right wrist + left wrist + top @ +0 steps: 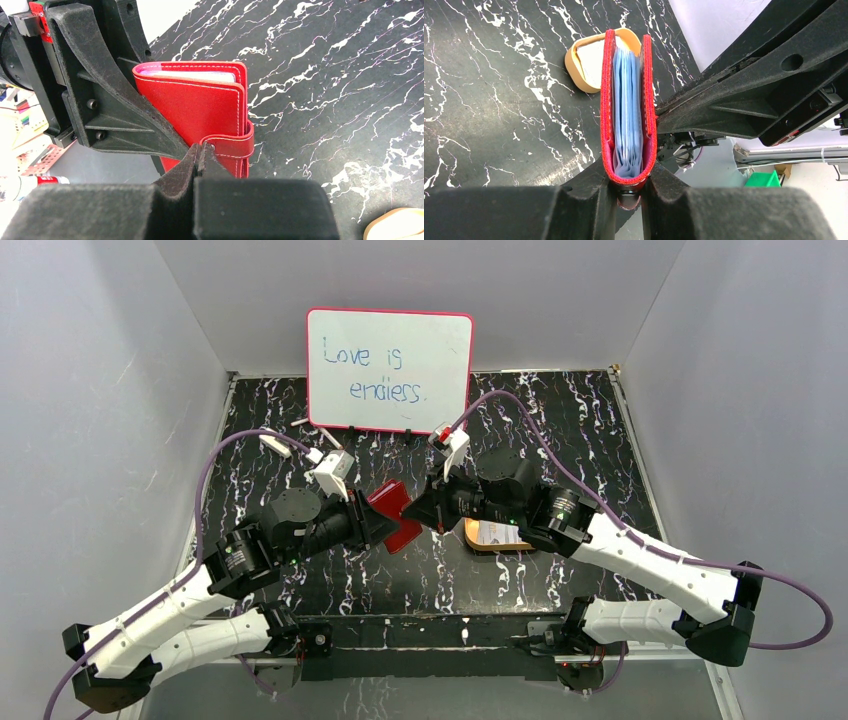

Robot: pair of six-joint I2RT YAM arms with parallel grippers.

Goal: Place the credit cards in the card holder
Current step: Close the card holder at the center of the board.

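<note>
Centre crowded, worktop open at the sides

In the top view the left hand (383, 521) and right hand (427, 512) meet at the card holder (397, 510) mid-frame, with no gap between. The tray (493, 538) lies just right, partly under the right arm. The whiteboard (390, 368) blocks upper centre. Bare worktop (600, 440) lies open at upper right and lower centre.

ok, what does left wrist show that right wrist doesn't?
Left wrist only: the small dark-red leather-like bifold wallet edge-on, pale blue layers inside, its fold clamped in the left gripper; most of the orange-rimmed shallow tray behind. Right wrist only: the wallet's flat face, the red snap tab wrapped over its edge, the shut right gripper at that tab. Both: wallet, tray (just a corner in right wrist), black white-veined marble table.
</note>
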